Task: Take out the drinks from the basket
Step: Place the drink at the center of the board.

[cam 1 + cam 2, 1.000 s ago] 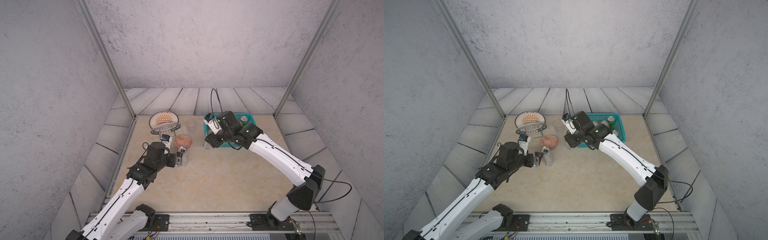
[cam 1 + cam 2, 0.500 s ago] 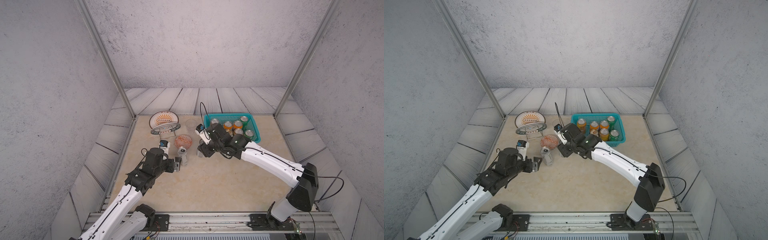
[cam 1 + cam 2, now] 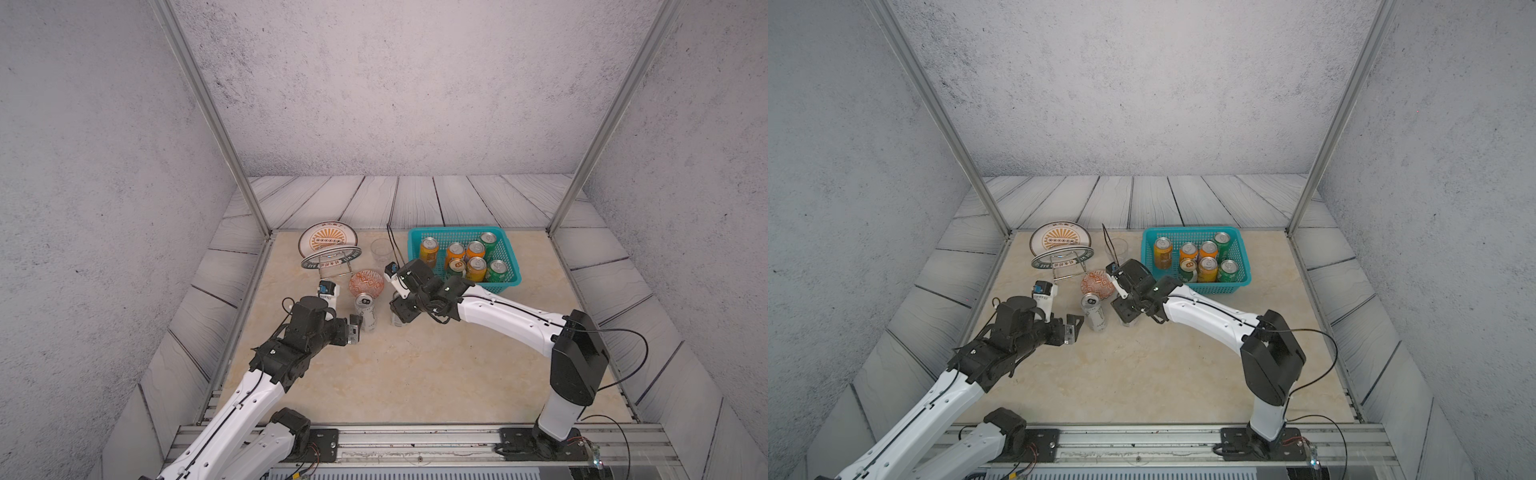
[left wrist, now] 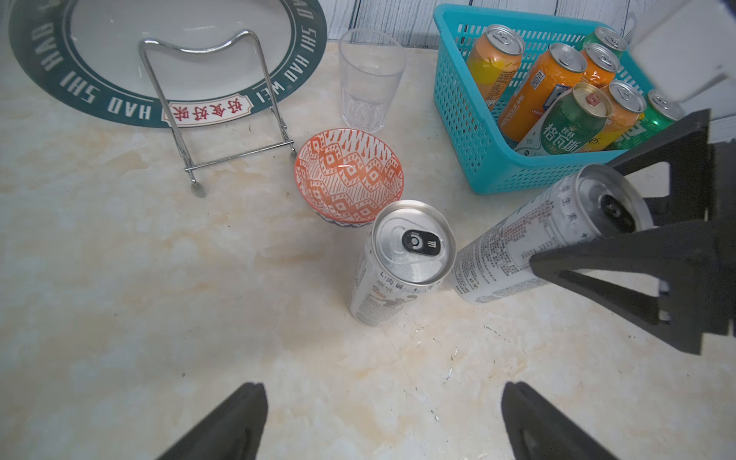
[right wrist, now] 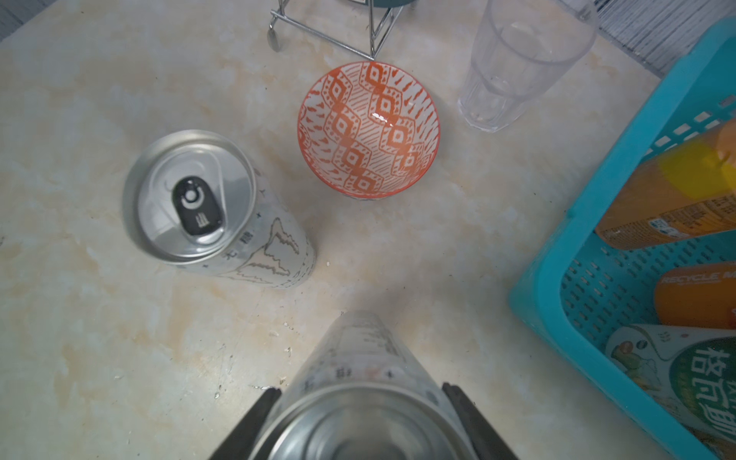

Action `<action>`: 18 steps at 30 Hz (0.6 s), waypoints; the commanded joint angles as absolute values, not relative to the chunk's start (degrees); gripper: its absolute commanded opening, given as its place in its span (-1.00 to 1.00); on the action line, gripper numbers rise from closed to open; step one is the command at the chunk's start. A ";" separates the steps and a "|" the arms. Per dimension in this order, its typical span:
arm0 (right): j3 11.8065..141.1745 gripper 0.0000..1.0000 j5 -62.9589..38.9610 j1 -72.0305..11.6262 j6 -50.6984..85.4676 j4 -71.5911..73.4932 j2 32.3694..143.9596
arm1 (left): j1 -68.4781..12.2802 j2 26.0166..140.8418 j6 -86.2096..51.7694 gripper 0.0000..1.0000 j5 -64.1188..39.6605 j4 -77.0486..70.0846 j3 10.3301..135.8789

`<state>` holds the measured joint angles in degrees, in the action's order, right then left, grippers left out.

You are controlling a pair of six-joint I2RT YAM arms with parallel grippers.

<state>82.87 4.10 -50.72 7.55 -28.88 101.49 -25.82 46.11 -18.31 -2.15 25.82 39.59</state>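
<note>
The basket (image 3: pixel 498 286) is shallow, rectangular teal plastic. Its walls and floor are pierced into a mesh and its rim is flared. It sits at the far right of the smooth, cream-marbled table (image 3: pixel 436 374). Seven small cylindrical cans with dull silver tops stand crowded in it: four orange cans (image 3: pixel 429 251), two green cans (image 3: pixel 497 271) and a green-and-cream can (image 3: pixel 456 268) towards its near side.

Two slimmer white cans with fine black print are outside the basket, to its left. The free white can (image 4: pixel 398 271) stands upright on the table, just on the near side of a glossy bowl (image 3: pixel 365 282) patterned in orange diamonds. The left gripper (image 4: pixel 384 388) is spread wide and empty, well above the table. That can stands just beyond its black fingertips, in line with the gap between them, untouched.

The right gripper (image 5: pixel 360 392) is clamped on the held white can (image 4: pixel 537 243), its black fingers (image 5: pixel 251 426) pressing either side just under the silver rim. This can sits between the free white can and the basket's near left corner, apart from both. I cannot tell whether its base touches the table.

Farther back, a faceted clear cup (image 3: pixel 381 250) stands beside the basket. Left of it, a round plate (image 4: pixel 119 59) with a dark lettered rim leans in a thin wire rack (image 4: pixel 239 156).
</note>
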 commanded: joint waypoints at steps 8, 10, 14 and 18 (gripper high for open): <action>84.50 0.08 4.66 -51.06 9.41 -25.01 105.81 | -25.42 45.35 -18.54 0.97 -1.51 26.23 38.86; 84.38 0.08 4.66 -50.98 9.57 -24.85 106.31 | -25.41 45.35 -18.52 0.97 -1.50 26.19 38.85; 84.38 0.08 4.78 -51.04 9.75 -24.80 106.96 | -25.48 45.32 -18.57 0.97 -1.51 26.21 38.74; 84.29 0.13 5.09 -51.03 9.73 -24.96 107.02 | -25.36 45.35 -18.62 0.98 -1.54 26.11 38.68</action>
<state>82.96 4.21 -50.74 9.04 -27.18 106.10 -25.82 46.04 -18.33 -2.13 26.06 39.20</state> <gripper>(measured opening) 0.612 0.987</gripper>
